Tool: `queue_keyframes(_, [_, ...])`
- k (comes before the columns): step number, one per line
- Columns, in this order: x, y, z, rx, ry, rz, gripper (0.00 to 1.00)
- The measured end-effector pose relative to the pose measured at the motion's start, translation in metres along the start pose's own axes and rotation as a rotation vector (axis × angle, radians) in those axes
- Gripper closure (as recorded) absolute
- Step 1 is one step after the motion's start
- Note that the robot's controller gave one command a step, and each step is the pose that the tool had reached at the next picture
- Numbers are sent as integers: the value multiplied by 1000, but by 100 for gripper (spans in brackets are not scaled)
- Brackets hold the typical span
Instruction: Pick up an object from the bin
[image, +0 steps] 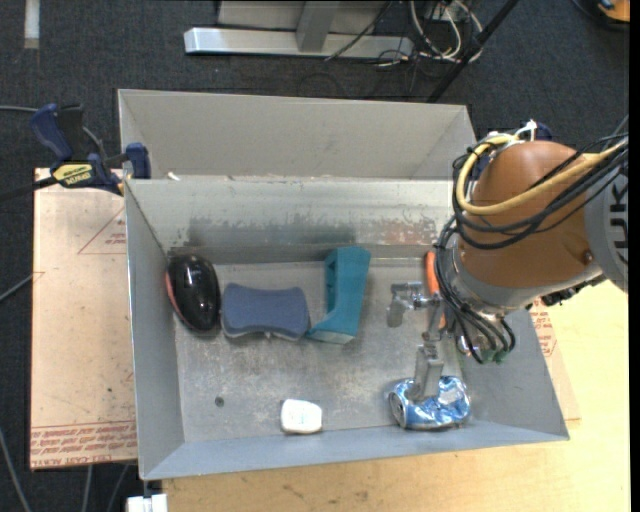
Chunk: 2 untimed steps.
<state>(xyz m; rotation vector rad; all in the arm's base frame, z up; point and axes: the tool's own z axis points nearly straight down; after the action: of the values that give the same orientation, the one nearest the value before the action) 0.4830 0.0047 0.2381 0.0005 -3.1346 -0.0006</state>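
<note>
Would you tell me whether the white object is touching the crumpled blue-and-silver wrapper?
Apart: the camera view shows bare bin floor between the white object and wrapper.

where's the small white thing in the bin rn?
In the camera view, the small white lump lies on the bin floor by the front wall, left of the crumpled blue-and-silver wrapper and in front of the blue-grey pad.

The only writing that can be read is a cut-off fragment of large dark lettering, seemingly the letters K and U, on the pale casing of the robot arm (622, 215) at the right.
</note>
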Motion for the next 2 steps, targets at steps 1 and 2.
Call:
queue_keyframes(1, [-1,0,-4,0,-8,0,0])
queue_keyframes(2, [-6,-32,72,0,-10,0,0])
